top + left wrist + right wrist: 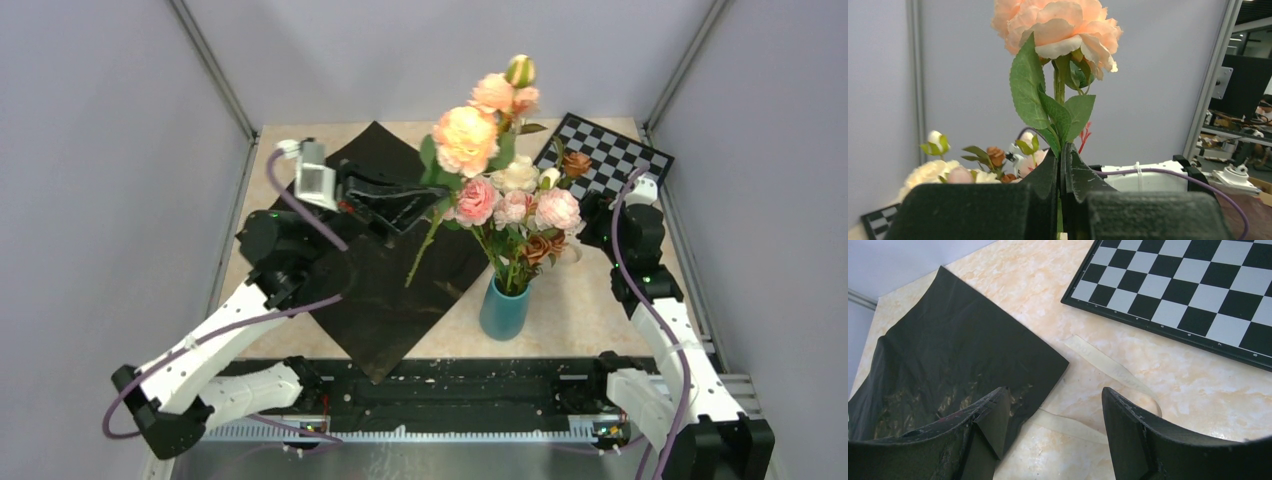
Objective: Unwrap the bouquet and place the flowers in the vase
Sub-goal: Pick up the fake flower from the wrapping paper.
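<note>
Since the peach rose (465,140) is a light thing on a long thin stem (424,248), it should lift easily, though the heavy head is likely to swing if gripped low. Petals and leaves are soft and would crush, so the stem is the only proper place to take hold, just under the leaves. The stem looks smooth and may twist or slide in a narrow grip.

Left pincer (1062,156): clenched on that stem just below the leaves, jaws almost meeting, the rose upright above them. It holds the rose in the air over the black paper (385,305), to the left of the vase (505,312) and apart from it; the stem's lower end hangs free, not in the vase.

Right pincer (1053,397): released, jaws wide apart, nothing between them. It hovers above the table (580,300) near a corner of the paper and the loose ribbon (1110,369) and appears to touch neither, with the checkerboard (1188,285) beyond.

The other flowers (515,205) stand in the vase, upright towards the front of the table — the paper lies spread flat. Judgement: this rose appears to be the last to place
</note>
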### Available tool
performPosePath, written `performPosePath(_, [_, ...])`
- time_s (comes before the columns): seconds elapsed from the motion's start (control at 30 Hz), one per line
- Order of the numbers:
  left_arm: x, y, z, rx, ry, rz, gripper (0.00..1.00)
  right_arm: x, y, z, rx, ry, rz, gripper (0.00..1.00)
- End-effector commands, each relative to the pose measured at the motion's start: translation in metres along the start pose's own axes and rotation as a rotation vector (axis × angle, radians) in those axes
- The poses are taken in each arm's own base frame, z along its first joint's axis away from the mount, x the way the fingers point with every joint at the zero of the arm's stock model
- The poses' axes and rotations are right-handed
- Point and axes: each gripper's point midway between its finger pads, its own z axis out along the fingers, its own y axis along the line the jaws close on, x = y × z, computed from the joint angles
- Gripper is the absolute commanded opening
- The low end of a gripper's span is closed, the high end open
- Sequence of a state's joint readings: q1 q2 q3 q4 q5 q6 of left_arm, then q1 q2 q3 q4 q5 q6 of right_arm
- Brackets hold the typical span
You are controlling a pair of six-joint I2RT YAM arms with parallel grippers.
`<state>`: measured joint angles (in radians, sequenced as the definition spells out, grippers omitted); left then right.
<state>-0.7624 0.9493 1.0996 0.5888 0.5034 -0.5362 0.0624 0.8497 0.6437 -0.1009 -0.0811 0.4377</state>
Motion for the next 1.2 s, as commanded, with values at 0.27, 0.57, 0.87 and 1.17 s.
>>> performPosePath(0.27, [0.016, -0.031, 0.051, 0.153, -0.162, -0.052, 0.00, -0.037, 0.015, -0.013, -0.038, -0.100, -0.025, 0.68])
performPosePath(0.57, [0.037, -0.023, 0.074, 0.173, -0.168, -0.080, 0.00, -0.038, 0.016, -0.017, -0.041, -0.103, -0.035, 0.68])
performPosePath(0.87, [0.045, -0.010, 0.080, 0.134, -0.180, -0.055, 0.00, -0.084, 0.039, -0.056, -0.068, -0.184, -0.068, 0.71])
performPosePath(1.17, [0.030, -0.011, 0.078, 0.140, -0.270, -0.084, 0.00, -0.150, 0.078, -0.110, -0.156, -0.341, -0.089, 0.74])
